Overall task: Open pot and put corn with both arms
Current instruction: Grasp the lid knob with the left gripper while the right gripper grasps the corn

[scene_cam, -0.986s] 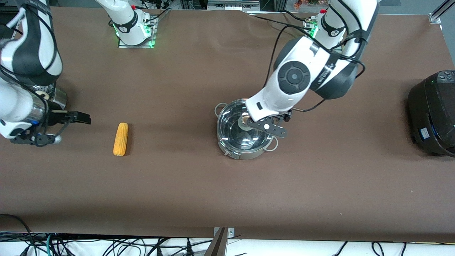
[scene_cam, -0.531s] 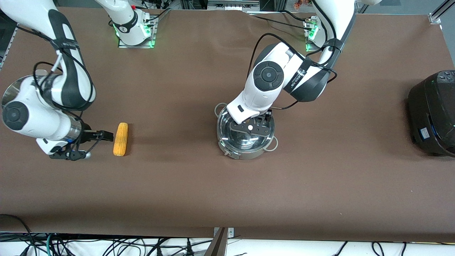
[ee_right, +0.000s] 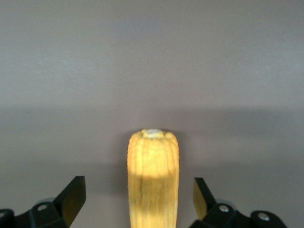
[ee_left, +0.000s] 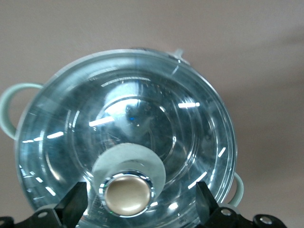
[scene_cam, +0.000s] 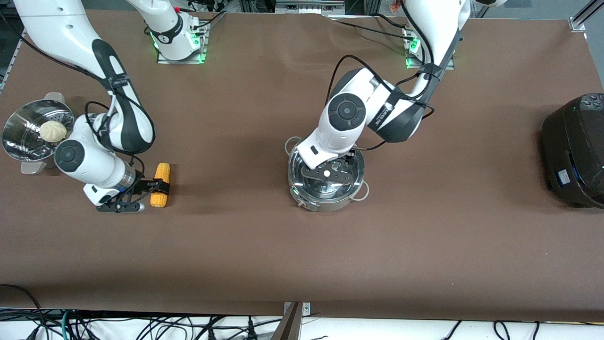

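Observation:
The pot stands mid-table with its glass lid on, the tan knob at the lid's centre. My left gripper hangs low over the lid, open, and its fingers flank the knob with a gap on each side. The corn lies on the brown table toward the right arm's end. My right gripper is down at the cob, open. Its fingertips hover over the corn without touching it.
A perforated steel steamer pot with a white bun sits at the right arm's end of the table. A big black cooker stands at the left arm's end. Cables hang along the table edge nearest the front camera.
My right arm has come down to the corn, its open fingers now above the cob. My left gripper has shifted and sunk over the lid, centring on the knob.

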Robot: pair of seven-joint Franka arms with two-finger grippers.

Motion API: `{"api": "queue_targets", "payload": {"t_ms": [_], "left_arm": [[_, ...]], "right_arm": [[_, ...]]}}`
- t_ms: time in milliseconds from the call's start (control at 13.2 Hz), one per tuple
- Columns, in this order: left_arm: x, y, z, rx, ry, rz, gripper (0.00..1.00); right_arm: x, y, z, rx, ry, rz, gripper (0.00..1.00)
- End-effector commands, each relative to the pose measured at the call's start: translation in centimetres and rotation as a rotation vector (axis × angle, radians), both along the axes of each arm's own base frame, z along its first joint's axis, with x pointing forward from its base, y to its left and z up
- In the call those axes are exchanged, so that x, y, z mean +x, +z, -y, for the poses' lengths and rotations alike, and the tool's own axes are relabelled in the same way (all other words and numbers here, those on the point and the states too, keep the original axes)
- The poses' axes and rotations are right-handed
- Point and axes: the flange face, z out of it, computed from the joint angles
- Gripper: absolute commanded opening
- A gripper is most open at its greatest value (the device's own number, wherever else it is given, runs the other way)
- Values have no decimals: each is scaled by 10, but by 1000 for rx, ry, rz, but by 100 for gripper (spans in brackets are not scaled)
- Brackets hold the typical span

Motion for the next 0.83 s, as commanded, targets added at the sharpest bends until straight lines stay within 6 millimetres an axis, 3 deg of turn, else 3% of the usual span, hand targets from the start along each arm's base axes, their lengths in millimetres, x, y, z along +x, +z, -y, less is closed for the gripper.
{"api": "queue_targets", "payload": {"t_ms": [0, 758], "left_arm": [[-3, -4, 2, 20, -14, 18, 100], [0, -12, -4, 29, -10, 6, 100]], "right_arm": [[-10, -16, 0, 9, -3, 38, 100], [-39, -27, 5, 0, 11, 42, 100]]}}
